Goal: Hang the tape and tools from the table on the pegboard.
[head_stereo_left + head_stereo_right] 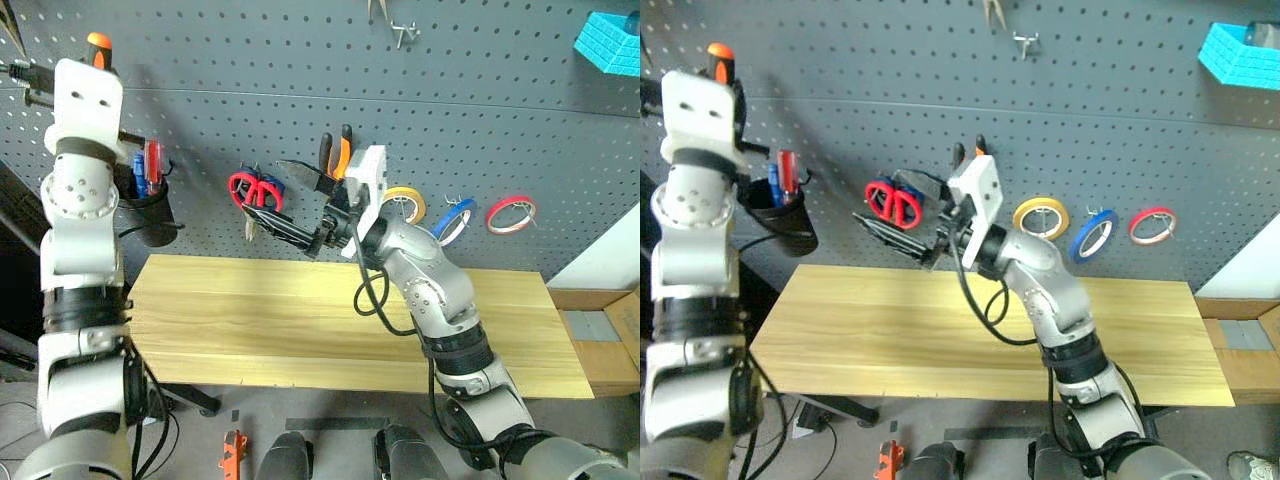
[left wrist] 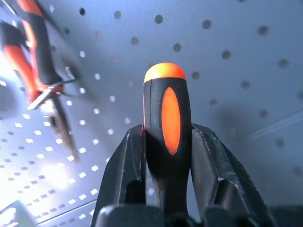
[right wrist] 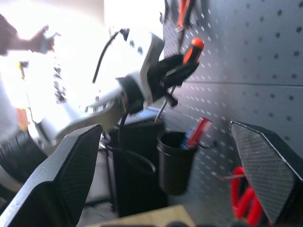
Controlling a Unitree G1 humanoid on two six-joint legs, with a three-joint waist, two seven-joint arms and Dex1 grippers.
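My left gripper point(image 2: 168, 142) is shut on the orange-and-black handle of the screwdriver point(image 1: 99, 45), held high against the dark grey pegboard point(image 1: 480, 110) at the upper left. My right gripper point(image 1: 265, 190) stands open with nothing in it, its fingers near the red-handled scissors point(image 1: 892, 203) that hang on the board. Pliers point(image 1: 335, 150) with orange-and-black handles hang just right of it. The blue tape point(image 1: 452, 220) hangs between a yellow roll point(image 1: 405, 203) and a red roll point(image 1: 511, 213). Below lies the wood-grain table point(image 1: 250, 320).
A black cup point(image 1: 150, 215) holding red and blue handles hangs on the board under my left hand. Another orange-and-black pair of pliers point(image 2: 33, 61) hangs near the screwdriver. A blue bin point(image 1: 610, 45) sits top right, and a cardboard box point(image 1: 600, 330) stands right of the table.
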